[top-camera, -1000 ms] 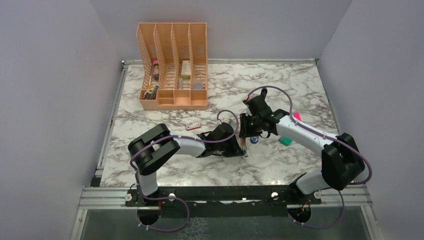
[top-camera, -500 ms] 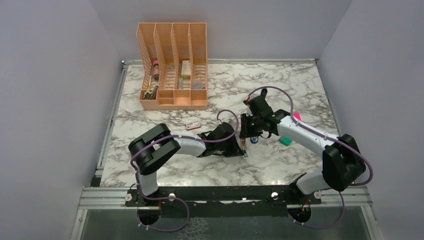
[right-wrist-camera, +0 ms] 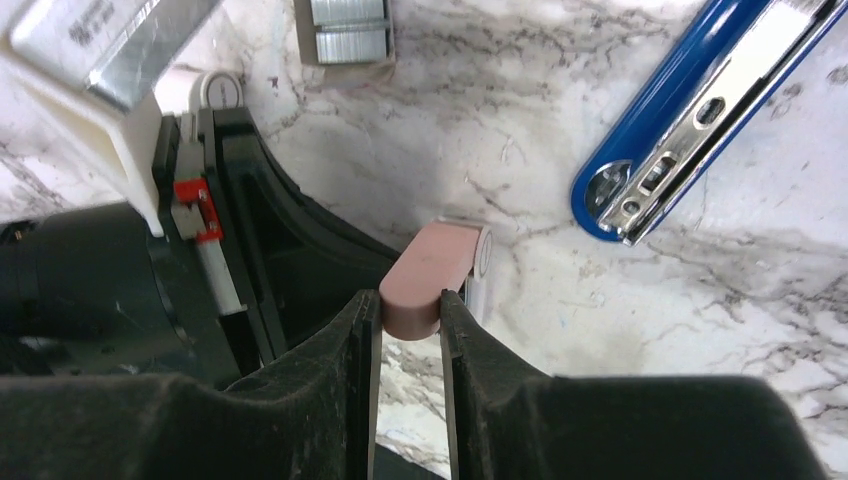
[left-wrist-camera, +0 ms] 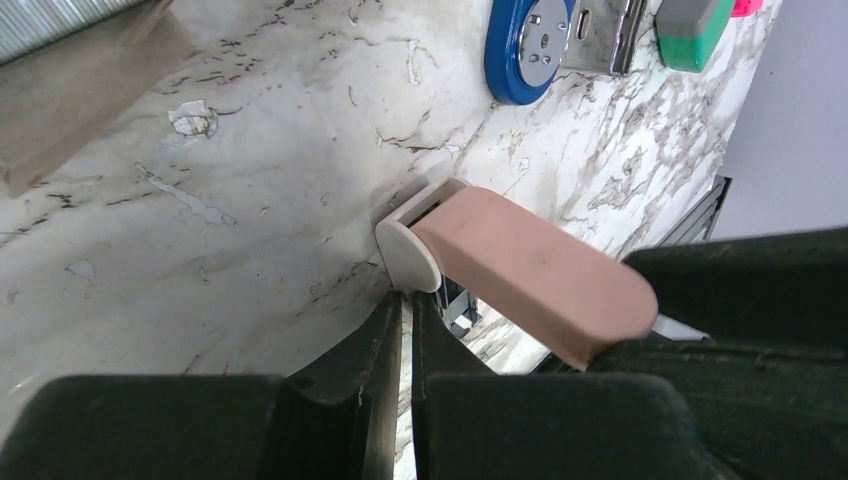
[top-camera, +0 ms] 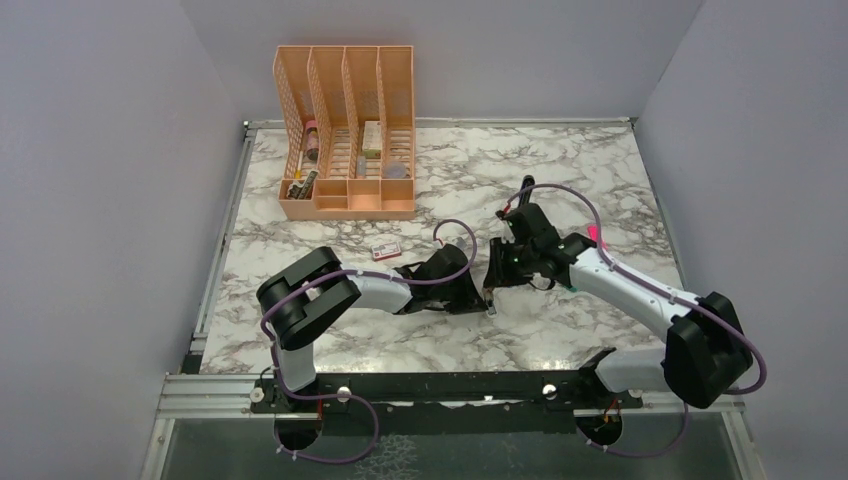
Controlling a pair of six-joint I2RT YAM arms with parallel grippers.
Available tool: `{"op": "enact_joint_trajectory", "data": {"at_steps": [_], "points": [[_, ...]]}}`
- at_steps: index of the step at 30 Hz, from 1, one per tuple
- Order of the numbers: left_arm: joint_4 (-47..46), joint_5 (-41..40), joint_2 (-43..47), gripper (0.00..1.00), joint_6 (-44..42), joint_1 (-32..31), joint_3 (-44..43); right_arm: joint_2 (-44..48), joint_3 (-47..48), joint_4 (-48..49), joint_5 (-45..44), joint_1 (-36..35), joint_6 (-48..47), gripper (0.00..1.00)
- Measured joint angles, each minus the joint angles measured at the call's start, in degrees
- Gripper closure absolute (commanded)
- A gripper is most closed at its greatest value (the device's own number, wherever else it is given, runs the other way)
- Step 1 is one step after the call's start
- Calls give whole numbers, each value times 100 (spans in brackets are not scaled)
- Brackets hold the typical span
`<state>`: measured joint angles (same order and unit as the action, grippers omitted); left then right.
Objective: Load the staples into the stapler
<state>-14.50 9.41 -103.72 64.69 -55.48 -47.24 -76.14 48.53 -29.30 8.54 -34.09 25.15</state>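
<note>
**Desk:** What has the right arm got?

**Operator:** My right gripper [right-wrist-camera: 408, 300] is clamped on the pink stapler [right-wrist-camera: 432, 262], low over the marble table [top-camera: 560, 170]. My left gripper [left-wrist-camera: 405, 310] has its fingers drawn almost together at the stapler's white end. Whether they nip it, I can't tell.

**Desk:** And the task items?

**Operator:** The stapler [right-wrist-camera: 700, 105] is the pink thing in my right gripper. The staples [top-camera: 385, 250] sit well to the stapler's left, beyond my left forearm.
</note>
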Motion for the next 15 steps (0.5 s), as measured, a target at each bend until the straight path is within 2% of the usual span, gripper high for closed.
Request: {"op": "enact_joint_trajectory", "data": {"at_steps": [5, 15], "points": [[7, 7, 0, 92, -2, 9, 0, 308, -321, -59, 170, -79, 153, 70], [17, 33, 0, 92, -2, 28, 0, 339, -730, -251, 280, -197, 358, 70]]}}
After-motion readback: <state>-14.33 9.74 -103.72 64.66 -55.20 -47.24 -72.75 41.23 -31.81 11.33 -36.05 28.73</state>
